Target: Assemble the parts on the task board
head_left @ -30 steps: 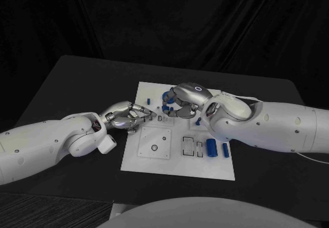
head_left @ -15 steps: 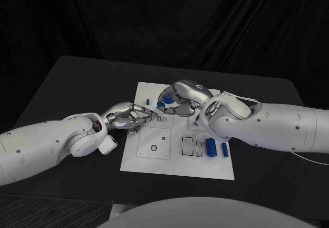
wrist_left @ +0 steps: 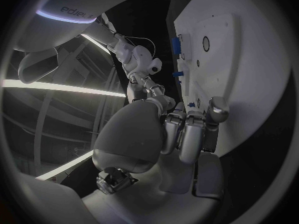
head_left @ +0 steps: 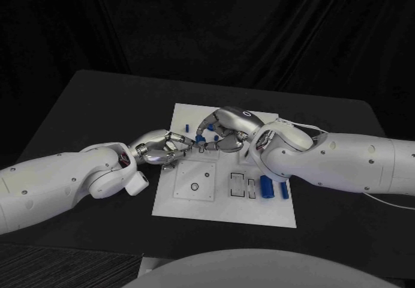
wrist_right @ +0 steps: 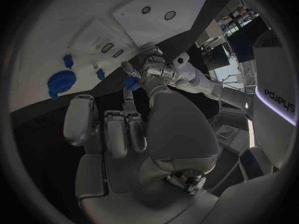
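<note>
Both hands meet over the white board (head_left: 259, 213): the right hand (head_left: 226, 129) pinches one small blue part (head_left: 200, 138) in its fingers, the left hand just beside it, likely a handover.

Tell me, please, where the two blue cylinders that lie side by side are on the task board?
In the head view the two blue cylinders lie near the task board's right edge, beside the rectangular slots and just under the right arm.

bulky white arms with dark screws, silver hands (head_left: 164, 147)
</note>
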{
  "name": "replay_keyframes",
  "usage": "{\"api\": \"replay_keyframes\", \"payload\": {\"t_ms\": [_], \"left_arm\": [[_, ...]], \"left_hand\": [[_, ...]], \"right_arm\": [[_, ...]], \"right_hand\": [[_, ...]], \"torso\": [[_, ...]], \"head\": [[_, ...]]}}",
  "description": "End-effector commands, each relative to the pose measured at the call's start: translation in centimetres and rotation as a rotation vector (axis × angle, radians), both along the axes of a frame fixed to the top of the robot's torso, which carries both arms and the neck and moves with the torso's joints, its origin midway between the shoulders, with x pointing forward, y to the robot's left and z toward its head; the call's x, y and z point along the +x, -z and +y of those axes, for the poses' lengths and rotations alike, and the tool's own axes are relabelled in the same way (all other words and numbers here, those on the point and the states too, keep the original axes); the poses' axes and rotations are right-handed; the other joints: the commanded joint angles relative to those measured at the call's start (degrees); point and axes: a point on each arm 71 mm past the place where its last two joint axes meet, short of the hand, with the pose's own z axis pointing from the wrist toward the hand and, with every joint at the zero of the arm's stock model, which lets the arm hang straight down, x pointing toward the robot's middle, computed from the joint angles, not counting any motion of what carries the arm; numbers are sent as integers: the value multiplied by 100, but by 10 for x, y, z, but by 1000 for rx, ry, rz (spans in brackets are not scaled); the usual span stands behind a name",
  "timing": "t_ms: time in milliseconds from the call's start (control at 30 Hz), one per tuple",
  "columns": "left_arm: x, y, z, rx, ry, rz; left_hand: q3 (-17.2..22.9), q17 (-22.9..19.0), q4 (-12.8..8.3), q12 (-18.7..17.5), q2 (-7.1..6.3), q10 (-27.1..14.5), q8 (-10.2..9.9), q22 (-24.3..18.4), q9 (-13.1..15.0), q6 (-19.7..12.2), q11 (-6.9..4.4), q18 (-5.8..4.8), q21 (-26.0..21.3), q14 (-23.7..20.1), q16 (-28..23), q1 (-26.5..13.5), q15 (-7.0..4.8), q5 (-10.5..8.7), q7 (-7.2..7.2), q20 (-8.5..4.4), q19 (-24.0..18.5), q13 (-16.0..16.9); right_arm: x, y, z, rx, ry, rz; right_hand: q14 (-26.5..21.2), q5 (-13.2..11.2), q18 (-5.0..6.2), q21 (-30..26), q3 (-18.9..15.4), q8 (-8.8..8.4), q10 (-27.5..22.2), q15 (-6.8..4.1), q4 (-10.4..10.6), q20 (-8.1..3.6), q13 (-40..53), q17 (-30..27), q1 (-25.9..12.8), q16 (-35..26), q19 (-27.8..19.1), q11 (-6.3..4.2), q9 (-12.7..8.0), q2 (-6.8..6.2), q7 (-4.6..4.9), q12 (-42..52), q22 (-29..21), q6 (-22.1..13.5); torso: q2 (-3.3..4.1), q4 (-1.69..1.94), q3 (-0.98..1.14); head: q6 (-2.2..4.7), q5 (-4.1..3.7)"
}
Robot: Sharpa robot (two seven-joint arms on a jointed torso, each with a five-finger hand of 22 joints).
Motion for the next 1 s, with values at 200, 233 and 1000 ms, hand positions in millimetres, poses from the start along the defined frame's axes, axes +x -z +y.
{"api": "replay_keyframes", "payload": {"t_ms": [200, 233, 1000], "left_arm": [[-2, -1, -4, -8, 37, -14], [-2, -1, -5, -8, 38, -13], [-2, -1, -10, -16, 49, -17]], "left_hand": [[217, 1578, -84, 20, 29, 8, 156, 14, 134, 565, -99, 37, -37, 575, -51, -122, -127, -33, 68, -99, -26, 937], [218, 1578, -85, 19, 29, 3, 158, 15, 134, 569, -99, 37, -37, 575, -51, -122, -127, -34, 67, -100, -25, 933], [242, 1578, -111, 7, 20, -52, 176, 19, 126, 563, -129, 39, -46, 575, -51, -134, -152, -46, 26, -125, -42, 889]], "right_arm": [[1, 9, 2, -53, -2, 68], [1, 10, 2, -57, -2, 72], [1, 20, 2, -106, 8, 126]], "right_hand": [[640, -44, -45, 79, 264, 73, 597, -19, -88, -31, 1553, 1536, 99, 142, -25, -12, 209, 58, -39, 95, 1057, 113], [640, -44, -45, 79, 264, 73, 597, -19, -88, -31, 1553, 1536, 99, 142, -25, -12, 209, 58, -39, 95, 1057, 113], [640, -68, -39, 51, 283, 53, 597, -14, -106, -27, 1553, 1536, 113, 142, -39, -4, 210, 64, -28, 95, 1049, 81]], "torso": [[-1, 13, -7], [-2, 15, -6], [6, -4, 4]], "head": [[0, -19], [0, -21], [0, -15]]}}
